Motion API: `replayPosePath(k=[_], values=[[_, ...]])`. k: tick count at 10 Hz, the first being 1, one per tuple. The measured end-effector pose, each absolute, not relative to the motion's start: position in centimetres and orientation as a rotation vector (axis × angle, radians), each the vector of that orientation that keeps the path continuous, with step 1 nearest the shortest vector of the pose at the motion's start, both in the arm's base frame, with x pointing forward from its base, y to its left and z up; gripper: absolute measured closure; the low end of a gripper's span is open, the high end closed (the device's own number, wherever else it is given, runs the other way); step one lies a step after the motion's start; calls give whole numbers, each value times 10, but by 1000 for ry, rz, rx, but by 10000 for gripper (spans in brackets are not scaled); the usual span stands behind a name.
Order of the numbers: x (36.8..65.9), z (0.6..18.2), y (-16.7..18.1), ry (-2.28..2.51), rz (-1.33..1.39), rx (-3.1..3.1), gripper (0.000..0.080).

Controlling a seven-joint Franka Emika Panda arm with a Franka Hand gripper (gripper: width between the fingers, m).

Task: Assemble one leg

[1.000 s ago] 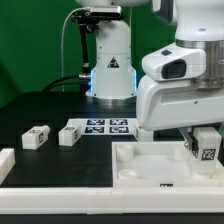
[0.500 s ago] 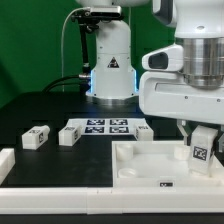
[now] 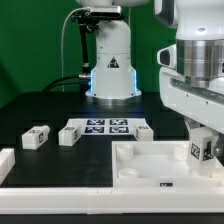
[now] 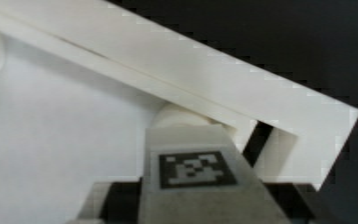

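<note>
My gripper (image 3: 203, 138) is shut on a leg (image 3: 200, 150), a small white block with a marker tag facing the camera. It holds the leg upright at the far right corner of the large white panel (image 3: 150, 168); I cannot tell whether the leg touches it. In the wrist view the leg (image 4: 195, 160) fills the space between the dark fingers (image 4: 123, 200), its top close to the panel's raised rim (image 4: 194, 65). My gripper (image 4: 194, 196) is closed on its sides. Two more legs (image 3: 37, 138) (image 3: 68, 134) lie on the black table at the exterior view's left.
The marker board (image 3: 105, 127) lies flat behind the panel, in front of the robot base (image 3: 110, 70). Another small white block (image 3: 143, 129) sits at its right end. A white rail end (image 3: 6, 162) shows at the exterior view's left edge.
The gripper has turned in place, still holding the leg at the panel's right corner. The loose parts have not moved.
</note>
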State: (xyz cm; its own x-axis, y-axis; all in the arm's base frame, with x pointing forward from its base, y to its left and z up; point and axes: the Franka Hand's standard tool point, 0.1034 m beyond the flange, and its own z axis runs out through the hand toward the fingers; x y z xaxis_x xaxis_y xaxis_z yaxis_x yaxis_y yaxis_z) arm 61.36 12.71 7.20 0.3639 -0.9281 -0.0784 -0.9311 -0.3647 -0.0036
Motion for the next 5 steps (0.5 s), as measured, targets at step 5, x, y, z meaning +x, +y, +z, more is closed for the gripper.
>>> replayPosePath(k=[5], values=[[613,71,130,1251,76,-2816,166]])
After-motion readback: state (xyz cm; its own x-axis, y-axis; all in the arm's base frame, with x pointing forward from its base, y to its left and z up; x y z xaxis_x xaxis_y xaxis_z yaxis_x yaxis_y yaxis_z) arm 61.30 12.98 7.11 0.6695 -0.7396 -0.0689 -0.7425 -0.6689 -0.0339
